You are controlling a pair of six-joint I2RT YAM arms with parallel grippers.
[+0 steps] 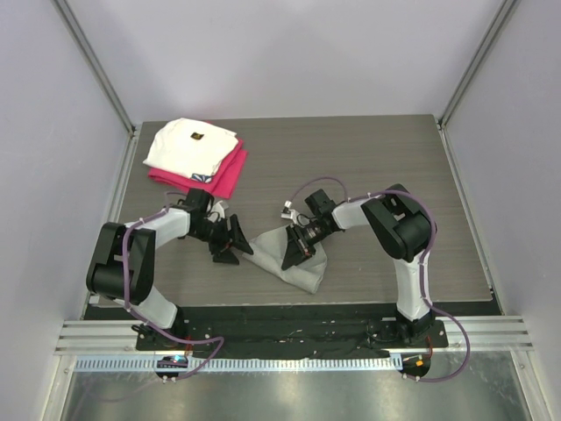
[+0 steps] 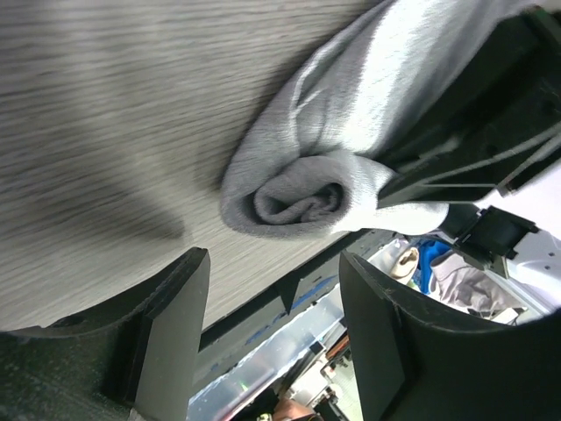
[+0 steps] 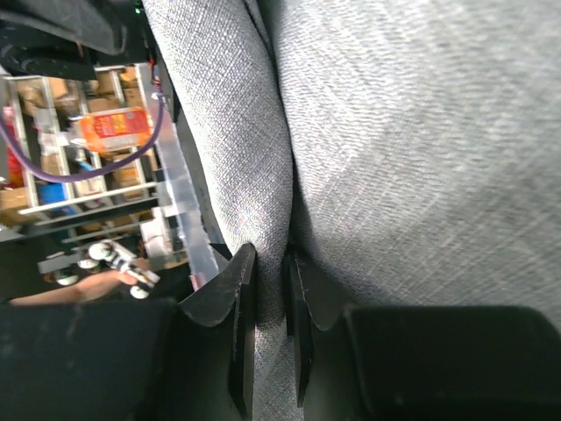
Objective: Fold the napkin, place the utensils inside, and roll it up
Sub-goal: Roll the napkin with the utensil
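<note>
- Napkin: grey woven cloth, bunched into a loose roll near the front edge of the table, between the two arms. The left wrist view shows one end coiled into a soft spiral.
- Handling, as a judgement: light, limp, no stiffness. It will sag and unroll if let go, and it slides easily on the smooth wood-grain top. Best taken by a pinch on a fold or at the roll's ends, not in the slack middle.
- Right gripper: jaws almost together, nipping a thin ridge of the cloth between them.
- Left gripper: jaws wide apart, holding nothing. The coiled end lies just beyond the fingertips, not between them.
- Utensil: not visible in any view. I cannot tell whether it is inside the roll.
- Far left corner: a folded white cloth lies on top of a folded red cloth, well apart from the work.
</note>
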